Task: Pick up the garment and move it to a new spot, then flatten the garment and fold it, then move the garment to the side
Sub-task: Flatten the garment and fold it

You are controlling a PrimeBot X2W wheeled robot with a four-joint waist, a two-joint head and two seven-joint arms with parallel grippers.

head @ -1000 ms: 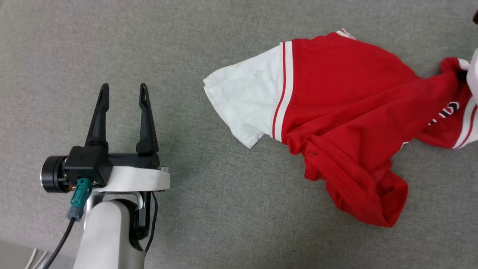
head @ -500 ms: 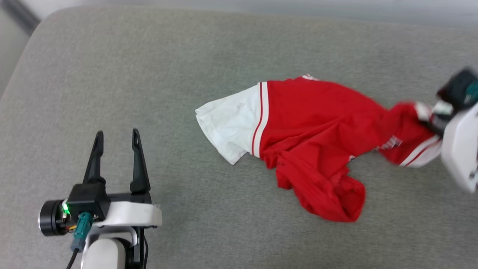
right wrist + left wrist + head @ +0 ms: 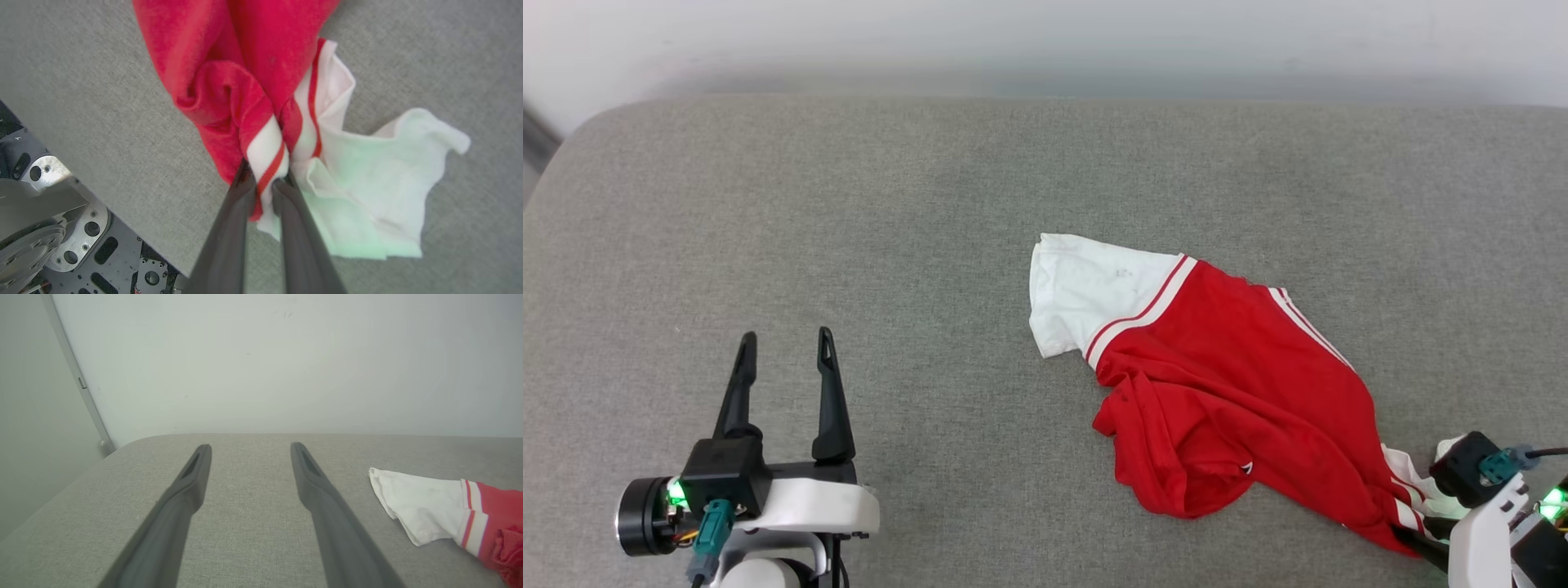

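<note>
Right gripper (image 3: 265,176) pinches the striped trim (image 3: 267,157) of the garment (image 3: 1225,392) between nearly closed fingers (image 3: 233,228), at the near right edge of a grey padded surface (image 3: 849,204). From that grip the red shirt trails up and to the left across the padding, crumpled, one white sleeve (image 3: 1086,290) lying flat at its far end. Left gripper (image 3: 786,343) hovers well apart at the near left, fingers spread and empty, pointing toward a pale wall (image 3: 286,355).
</note>
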